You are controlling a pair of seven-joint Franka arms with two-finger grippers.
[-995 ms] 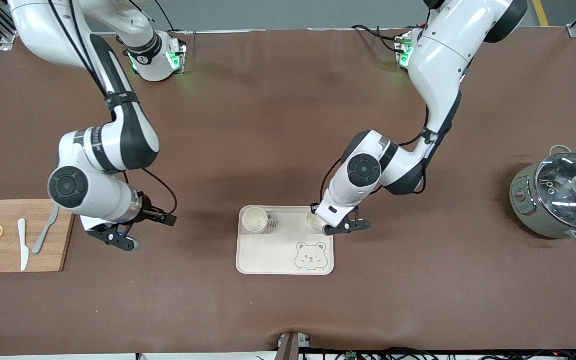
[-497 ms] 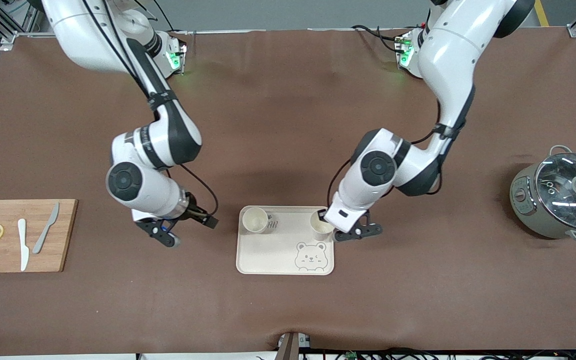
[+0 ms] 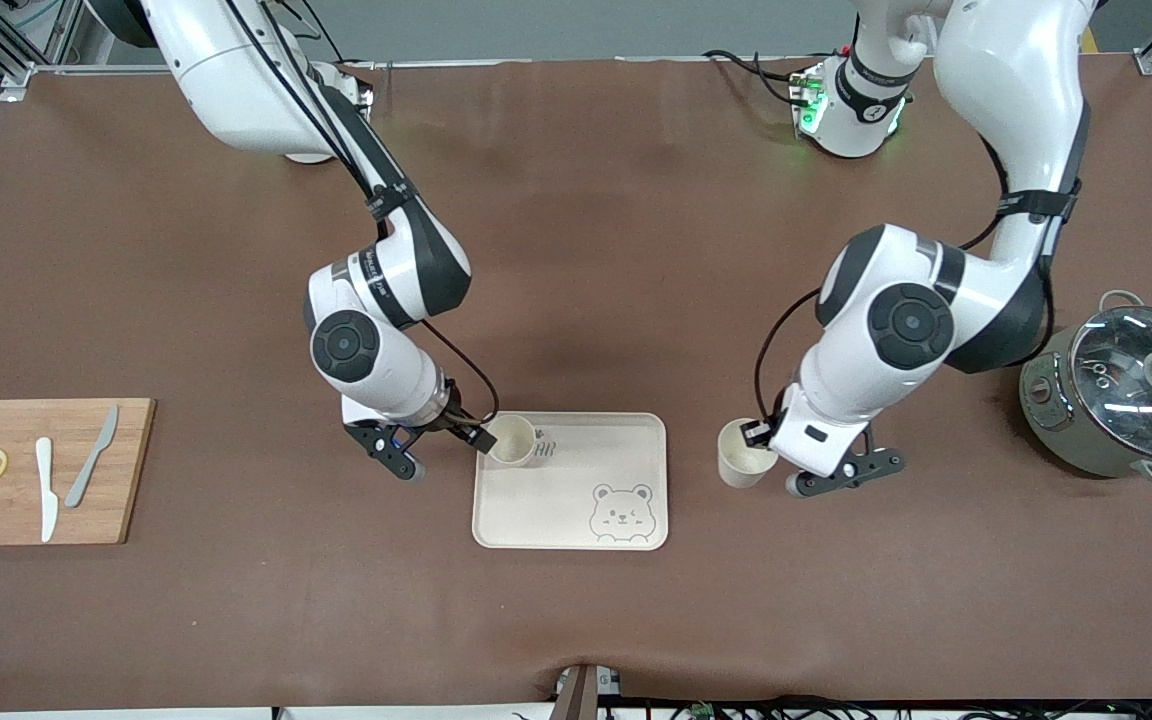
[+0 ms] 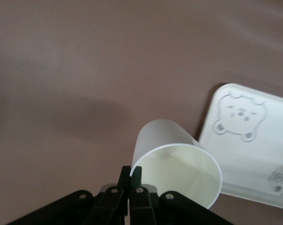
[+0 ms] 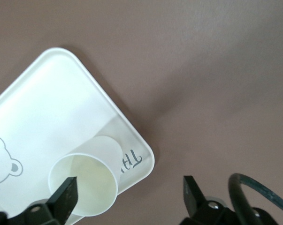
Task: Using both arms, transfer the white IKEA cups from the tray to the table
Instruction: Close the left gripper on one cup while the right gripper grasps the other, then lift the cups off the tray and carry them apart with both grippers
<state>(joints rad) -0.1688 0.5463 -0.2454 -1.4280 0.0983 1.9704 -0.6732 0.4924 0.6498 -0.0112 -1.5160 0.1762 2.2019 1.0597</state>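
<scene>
Front view: my left pincer [image 3: 758, 440] is pinching the rim of one white cup [image 3: 742, 466] over the bench [image 3: 576, 250], clear of the tray [image 3: 572, 510]. The right pincer [image 3: 446, 448] is open by the second cup [image 3: 511, 440], still on the tray.

Left wrist view: fingers [image 4: 130, 187] nip the rim wall only (light, smooth, likely slippery).

Right wrist view: jaws spread, nothing gripped.

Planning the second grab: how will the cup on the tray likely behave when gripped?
The cup looks thin-walled, so probably light and easily tipped. Its smooth tapered sides may slip. The right gripper, open at its rim, might nudge it along the tray.
</scene>
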